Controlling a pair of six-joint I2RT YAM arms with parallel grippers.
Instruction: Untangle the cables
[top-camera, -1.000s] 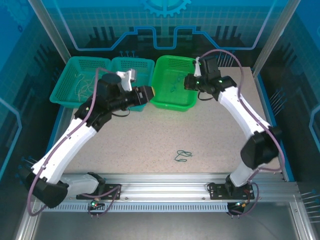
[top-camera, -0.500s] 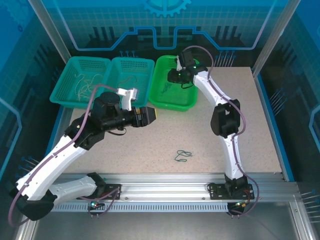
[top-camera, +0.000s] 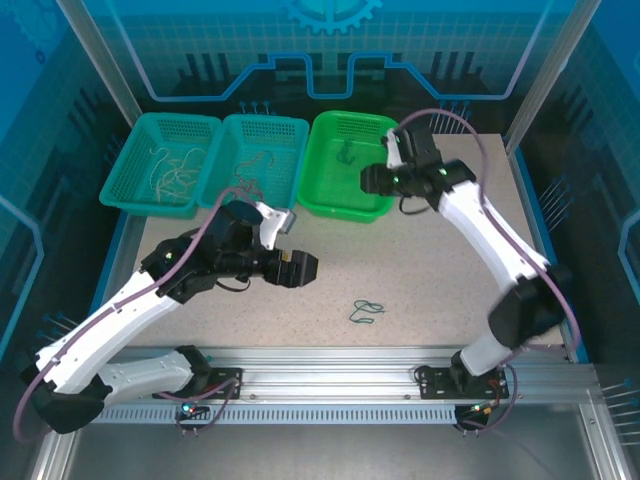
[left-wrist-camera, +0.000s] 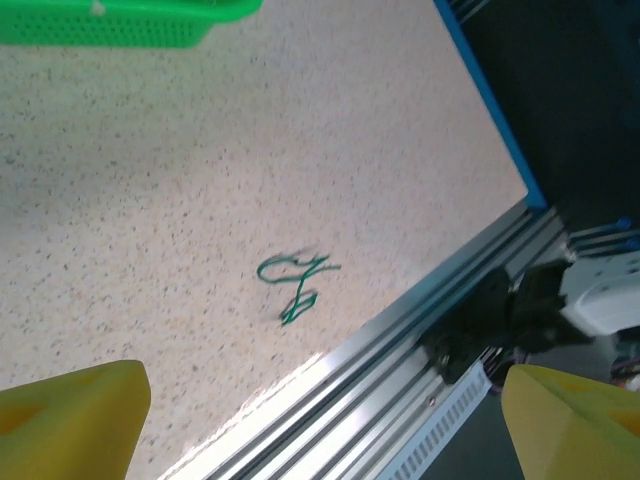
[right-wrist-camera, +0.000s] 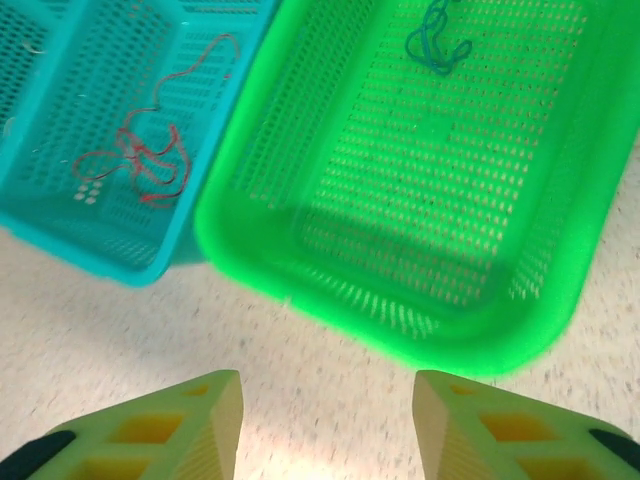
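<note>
My left gripper (top-camera: 300, 270) hangs over the table (top-camera: 430, 270) in front of the baskets, its jaws spread wide with nothing between them. From its wrist camera the two yellow fingers (left-wrist-camera: 70, 415) sit at the bottom corners, and the gripper (left-wrist-camera: 320, 425) frames bare table (left-wrist-camera: 150, 150) and the rail (left-wrist-camera: 400, 350) at the near edge. A green cable (top-camera: 366, 311) lies alone on the table, to the right of that gripper and near the rail. In the wrist view the cable (left-wrist-camera: 295, 285) is a small curly loop, well apart from both fingers. My right gripper (top-camera: 370, 178) hovers at the near right side of the green basket (top-camera: 340, 208), also parted and holding nothing. Its own camera shows the gripper (right-wrist-camera: 325, 410) above the table, just short of the basket's rim (right-wrist-camera: 400, 330). The other green cable (top-camera: 346, 154) rests on the floor of that basket toward the far end, a small tangle (right-wrist-camera: 437, 42). The red cable (right-wrist-camera: 140, 160) lies in the middle basket (right-wrist-camera: 110, 255), which touches the green one. From above, the red cable (top-camera: 250, 168) shows faintly in the middle basket (top-camera: 262, 122), and the white cables (top-camera: 172, 172) lie spread in the left basket (top-camera: 125, 165).
</note>
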